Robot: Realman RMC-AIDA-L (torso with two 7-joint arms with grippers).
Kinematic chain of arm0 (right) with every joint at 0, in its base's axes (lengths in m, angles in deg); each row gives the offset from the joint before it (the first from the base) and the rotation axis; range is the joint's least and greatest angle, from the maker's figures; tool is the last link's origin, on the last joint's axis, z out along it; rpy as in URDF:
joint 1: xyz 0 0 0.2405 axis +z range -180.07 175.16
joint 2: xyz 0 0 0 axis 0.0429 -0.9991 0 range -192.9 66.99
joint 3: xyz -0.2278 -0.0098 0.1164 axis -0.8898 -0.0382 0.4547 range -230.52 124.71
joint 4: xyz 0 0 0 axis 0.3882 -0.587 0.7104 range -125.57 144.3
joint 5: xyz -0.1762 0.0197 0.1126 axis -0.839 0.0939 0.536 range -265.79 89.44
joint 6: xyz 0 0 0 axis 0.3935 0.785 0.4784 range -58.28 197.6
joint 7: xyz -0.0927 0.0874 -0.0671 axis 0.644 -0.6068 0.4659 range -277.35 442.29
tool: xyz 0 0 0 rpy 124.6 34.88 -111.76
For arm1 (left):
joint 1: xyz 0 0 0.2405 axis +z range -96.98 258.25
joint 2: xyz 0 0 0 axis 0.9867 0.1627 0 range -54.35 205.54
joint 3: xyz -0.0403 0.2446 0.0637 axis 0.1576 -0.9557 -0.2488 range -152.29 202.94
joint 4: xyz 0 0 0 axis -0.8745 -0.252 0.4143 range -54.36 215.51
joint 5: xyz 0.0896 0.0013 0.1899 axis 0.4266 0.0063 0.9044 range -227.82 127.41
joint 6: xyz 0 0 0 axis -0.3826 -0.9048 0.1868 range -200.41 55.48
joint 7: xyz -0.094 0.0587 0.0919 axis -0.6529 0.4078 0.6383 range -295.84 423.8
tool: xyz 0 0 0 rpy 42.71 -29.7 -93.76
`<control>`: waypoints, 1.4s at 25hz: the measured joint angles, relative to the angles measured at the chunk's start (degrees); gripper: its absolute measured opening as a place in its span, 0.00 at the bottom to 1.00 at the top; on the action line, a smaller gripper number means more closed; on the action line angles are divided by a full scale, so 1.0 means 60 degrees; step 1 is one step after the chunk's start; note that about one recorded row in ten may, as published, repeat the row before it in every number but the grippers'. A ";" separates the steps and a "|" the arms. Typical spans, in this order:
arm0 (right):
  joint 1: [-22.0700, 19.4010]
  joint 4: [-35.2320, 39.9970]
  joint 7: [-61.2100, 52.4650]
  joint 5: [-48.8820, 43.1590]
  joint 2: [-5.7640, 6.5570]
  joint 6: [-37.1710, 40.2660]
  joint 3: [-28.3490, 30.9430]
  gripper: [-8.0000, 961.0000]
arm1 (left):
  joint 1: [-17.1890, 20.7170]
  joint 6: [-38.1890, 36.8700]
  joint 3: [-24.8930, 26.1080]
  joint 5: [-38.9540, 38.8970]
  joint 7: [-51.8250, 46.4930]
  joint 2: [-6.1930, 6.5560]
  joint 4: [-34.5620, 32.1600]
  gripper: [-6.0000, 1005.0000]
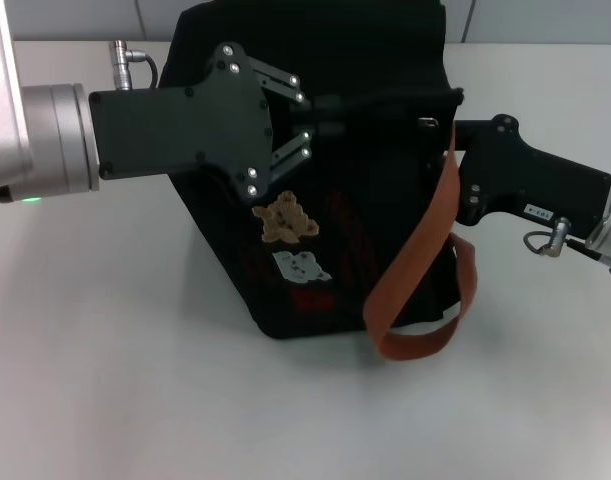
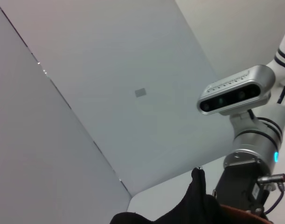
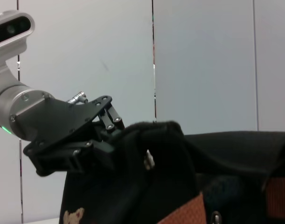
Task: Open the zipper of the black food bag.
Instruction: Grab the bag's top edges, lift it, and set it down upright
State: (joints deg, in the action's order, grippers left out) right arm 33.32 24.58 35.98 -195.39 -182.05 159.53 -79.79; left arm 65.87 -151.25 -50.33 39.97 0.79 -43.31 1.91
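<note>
Bag between end effectors | left pinching top | right pinching right edge

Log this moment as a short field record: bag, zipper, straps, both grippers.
bag: black food bag standing on the white table, bear patch facing the camera
zipper: small silver pull tab visible at the bag's top edge; how far the zip is open cannot be told
strap: orange-brown strap hanging down the front
left gripper: at the bag's top, closed on a fold of fabric
right gripper: at the bag's top on the robot's right side, fingers hidden
</note>
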 joint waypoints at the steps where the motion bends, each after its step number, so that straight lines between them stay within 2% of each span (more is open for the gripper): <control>1: -0.0025 0.0000 0.0009 0.0000 0.0000 -0.0022 0.0000 0.11 | 0.0000 0.0000 0.0000 0.0000 0.0000 0.0000 0.0000 0.11; 20: -0.0312 -0.0012 0.0079 -0.0098 0.0000 -0.0470 -0.0029 0.10 | 0.0172 0.0183 0.0240 -0.0511 0.0256 0.0027 0.0327 0.11; 35: -0.0615 -0.0014 0.0086 -0.0330 0.0001 -0.1038 -0.0133 0.10 | 0.0268 0.0097 0.0958 -0.1101 0.0504 0.0049 0.1073 0.11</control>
State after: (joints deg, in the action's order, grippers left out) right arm 29.63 24.49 36.50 -197.37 -182.04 153.30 -80.59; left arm 67.48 -150.67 -44.58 33.36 3.81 -43.02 8.35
